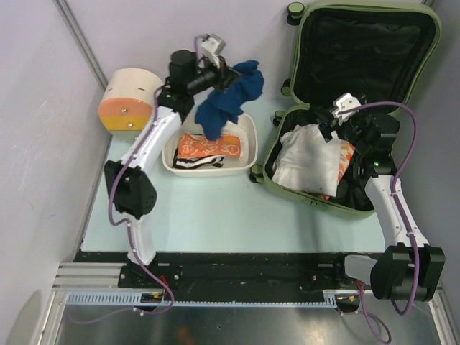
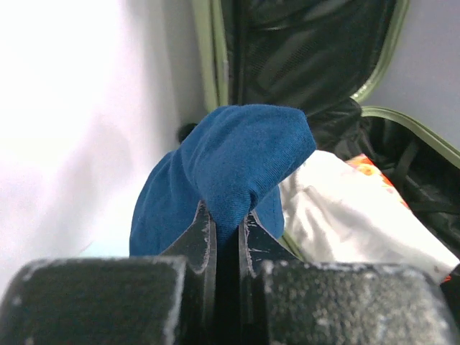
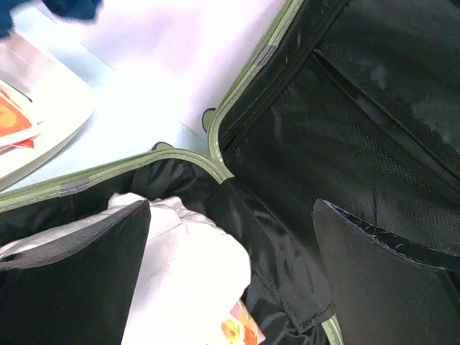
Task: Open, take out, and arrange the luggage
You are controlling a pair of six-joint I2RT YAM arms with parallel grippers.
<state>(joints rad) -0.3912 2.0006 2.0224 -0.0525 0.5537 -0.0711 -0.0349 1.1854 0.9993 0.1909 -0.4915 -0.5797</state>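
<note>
The olive-green luggage [image 1: 425,50] lies open at the back right, its black-lined lid up [image 3: 374,122]. Inside its lower half sit a white garment [image 1: 309,162] and an orange-patterned item [image 1: 346,154]. My left gripper [image 1: 228,72] hangs above the white tub [image 1: 248,136], shut on a blue cloth [image 1: 230,100] that dangles from it; the left wrist view shows the blue cloth [image 2: 237,158] pinched between the fingers. My right gripper [image 1: 338,115] stands open over the luggage's lower half, above the white garment [image 3: 194,266], holding nothing.
The white tub holds orange-and-white and striped clothes [image 1: 208,147]. A round cream drawer box with an orange front [image 1: 129,100] stands at the back left. Walls close in on the left and behind. The luggage's green-and-black wheels [image 1: 295,10] sit along its left side.
</note>
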